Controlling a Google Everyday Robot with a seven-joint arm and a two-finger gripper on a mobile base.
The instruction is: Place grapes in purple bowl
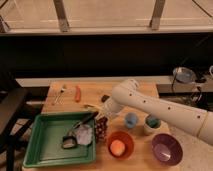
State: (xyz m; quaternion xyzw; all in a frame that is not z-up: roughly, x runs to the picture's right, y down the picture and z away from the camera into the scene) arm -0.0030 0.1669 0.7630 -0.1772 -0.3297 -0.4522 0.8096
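Note:
The grapes (102,129), a dark reddish bumpy cluster, lie on the wooden table just off the right edge of the green tray (45,150). My gripper (103,119) hangs from the white arm (150,107) directly over the grapes, at or touching their top. The purple bowl (166,149) stands empty at the front right, well to the right of the grapes.
An orange bowl (120,145) holding a round orange fruit sits between the grapes and the purple bowl. A small blue cup and a small white cup with teal contents stand behind the bowls. The tray holds crumpled wrappers (80,135). A carrot (77,93) and a fork (60,92) lie at the back left.

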